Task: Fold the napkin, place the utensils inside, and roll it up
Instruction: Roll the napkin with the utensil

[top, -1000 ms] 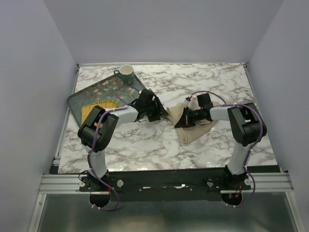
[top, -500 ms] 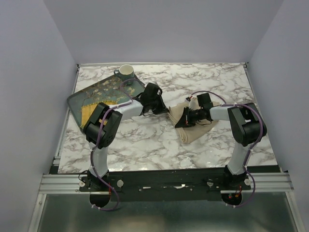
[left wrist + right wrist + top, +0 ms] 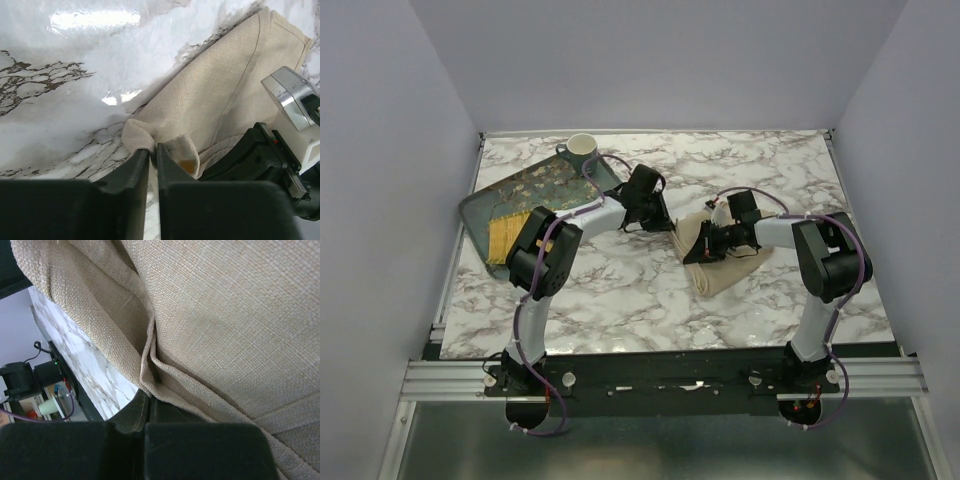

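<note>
The napkin (image 3: 721,276) is a plain beige-tan woven cloth. It lies folded in several overlapping layers as a rumpled bundle on the marble tabletop (image 3: 620,300), right of centre. One bunched corner is lifted and pinched between the left fingers (image 3: 125,182). A small amber spot beside that corner is perhaps a stain. A hemmed fold is nipped between the right fingers (image 3: 131,416).

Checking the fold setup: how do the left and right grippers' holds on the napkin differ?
The left gripper pinches a bunched corner of the napkin, standing over the marble table; the right gripper clamps a layered folded edge, with cloth filling its view. Both are shut on the napkin.
</note>
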`<state>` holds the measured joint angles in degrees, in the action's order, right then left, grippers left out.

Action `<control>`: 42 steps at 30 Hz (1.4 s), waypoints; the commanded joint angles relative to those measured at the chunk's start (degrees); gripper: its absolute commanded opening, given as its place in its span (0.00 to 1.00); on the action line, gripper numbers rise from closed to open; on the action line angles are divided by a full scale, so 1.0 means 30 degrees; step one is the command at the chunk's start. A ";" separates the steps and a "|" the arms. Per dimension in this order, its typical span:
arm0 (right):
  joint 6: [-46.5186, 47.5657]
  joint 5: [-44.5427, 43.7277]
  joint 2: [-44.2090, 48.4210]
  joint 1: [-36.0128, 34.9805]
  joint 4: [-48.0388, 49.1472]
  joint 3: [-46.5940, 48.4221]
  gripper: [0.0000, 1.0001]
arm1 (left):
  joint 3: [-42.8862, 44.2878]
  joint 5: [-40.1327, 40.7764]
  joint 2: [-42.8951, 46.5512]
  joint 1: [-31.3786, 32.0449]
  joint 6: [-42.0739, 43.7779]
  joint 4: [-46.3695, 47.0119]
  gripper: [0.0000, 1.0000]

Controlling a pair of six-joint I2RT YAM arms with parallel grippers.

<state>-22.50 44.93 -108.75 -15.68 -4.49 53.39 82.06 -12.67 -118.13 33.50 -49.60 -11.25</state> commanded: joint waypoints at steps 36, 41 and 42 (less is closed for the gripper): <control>0.1758 -0.3931 -0.0605 0.0189 -0.3219 0.0281 0.00 | -0.2628 0.1965 0.2023 0.1989 -0.3416 0.0233 0.74; 0.1729 -0.4018 -0.0606 0.0247 -0.3191 0.0281 0.01 | -0.2103 0.2375 0.1642 0.2223 -0.3856 -0.0350 0.72; 0.1758 -0.3990 -0.0606 0.0218 -0.3219 0.0310 0.01 | -0.2042 0.2753 0.1583 0.2281 -0.3856 -0.0469 0.72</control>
<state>-20.91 43.18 -108.73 -15.68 -9.13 55.57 73.08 -8.29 -111.90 39.40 -59.88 -9.58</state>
